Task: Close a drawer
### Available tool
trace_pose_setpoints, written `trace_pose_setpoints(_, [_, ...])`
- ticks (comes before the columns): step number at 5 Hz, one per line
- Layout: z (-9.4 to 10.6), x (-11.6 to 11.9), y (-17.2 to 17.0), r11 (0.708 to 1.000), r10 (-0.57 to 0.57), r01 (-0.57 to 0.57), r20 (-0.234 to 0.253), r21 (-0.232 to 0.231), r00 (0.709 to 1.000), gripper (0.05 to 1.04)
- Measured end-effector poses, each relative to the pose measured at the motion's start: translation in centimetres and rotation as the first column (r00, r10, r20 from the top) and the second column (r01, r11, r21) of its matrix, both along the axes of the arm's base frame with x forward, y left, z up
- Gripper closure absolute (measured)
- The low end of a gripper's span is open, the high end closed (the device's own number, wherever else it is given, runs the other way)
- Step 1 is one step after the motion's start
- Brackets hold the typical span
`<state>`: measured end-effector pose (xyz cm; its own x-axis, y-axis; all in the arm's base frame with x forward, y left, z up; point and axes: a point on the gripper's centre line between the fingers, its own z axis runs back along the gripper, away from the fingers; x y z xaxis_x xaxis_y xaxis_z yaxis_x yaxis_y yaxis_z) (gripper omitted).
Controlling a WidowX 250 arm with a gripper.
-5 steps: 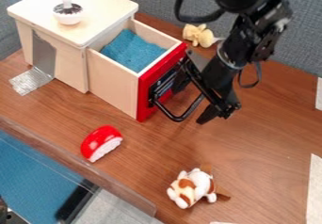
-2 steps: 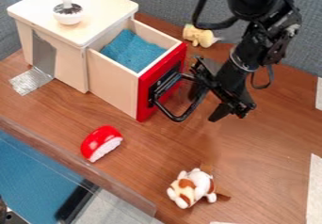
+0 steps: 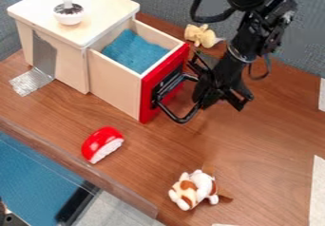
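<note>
Well, the drawer (image 3: 114, 87) juts open; red-fronted; pale-sided; blue within.

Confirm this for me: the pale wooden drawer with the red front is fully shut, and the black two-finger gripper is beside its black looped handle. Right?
Not quite: the camera view shows the drawer standing open, with blue lining visible inside. The rest holds: the gripper is beside the handle.

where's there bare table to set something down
Bare wood lies between the red-and-white toy and spotted plush, and right of the plush toward the white strip. Crowded around the drawer handle, with the robot arm close by.
</note>
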<state>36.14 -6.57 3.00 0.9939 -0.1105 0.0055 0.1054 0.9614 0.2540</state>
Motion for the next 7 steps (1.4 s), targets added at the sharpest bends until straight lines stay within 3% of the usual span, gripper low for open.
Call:
trace_pose_setpoints(1, [0.2, 0.4, 1.5, 0.999, 0.051, -0.051, 0.007, -0.001, 0.999, 1.001])
trace_pose_setpoints(3, [0.9, 1.0, 6.3, 0.986, 0.166, -0.167, 0.018, 0.014, 0.986, 1.005])
trace_pose_setpoints(7, [2.9, 1.1, 11.6, 0.962, 0.265, -0.268, 0.056, 0.053, 0.963, 1.005])
